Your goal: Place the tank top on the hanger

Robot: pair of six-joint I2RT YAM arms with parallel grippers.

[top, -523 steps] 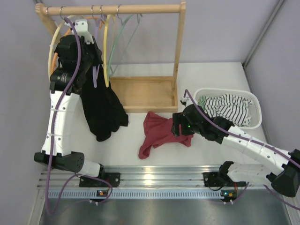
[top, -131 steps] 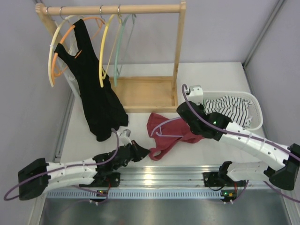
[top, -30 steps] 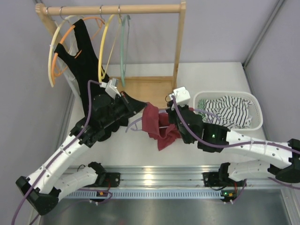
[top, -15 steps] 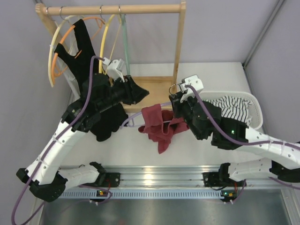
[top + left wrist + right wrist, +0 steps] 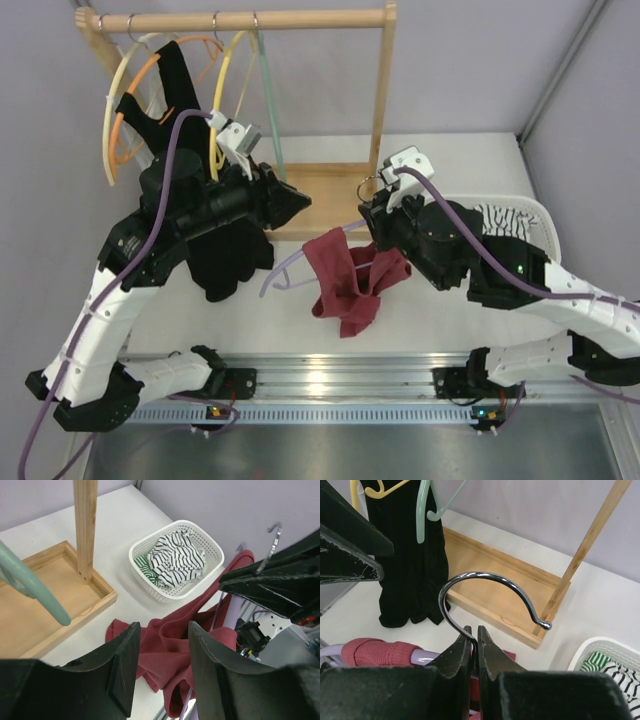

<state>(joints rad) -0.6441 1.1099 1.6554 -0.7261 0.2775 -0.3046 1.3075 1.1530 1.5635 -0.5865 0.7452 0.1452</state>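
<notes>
The maroon tank top (image 5: 345, 285) hangs bunched over one arm of the lavender hanger (image 5: 285, 268), above the table in front of the rack. My right gripper (image 5: 372, 208) is shut on the hanger's metal hook (image 5: 485, 577), pinching its stem between the fingers (image 5: 462, 652). A lavender hanger arm (image 5: 425, 655) with the tank top (image 5: 375, 650) rolled over it shows at lower left in the right wrist view. My left gripper (image 5: 298, 205) is open and holds nothing, just left of the cloth. In its own view the tank top (image 5: 170, 650) lies beyond the spread fingers (image 5: 122, 665).
A wooden rack (image 5: 380, 100) with a tray base (image 5: 320, 200) stands at the back. On it hang a black garment (image 5: 225, 265), a yellow hanger (image 5: 225, 90) and a pale green hanger (image 5: 268, 90). A white basket (image 5: 520, 203) holding striped cloth (image 5: 175, 557) sits at right.
My left gripper has opened and let go of the tank top. The tank top now droops lower from the hanger, which the right gripper still holds.
</notes>
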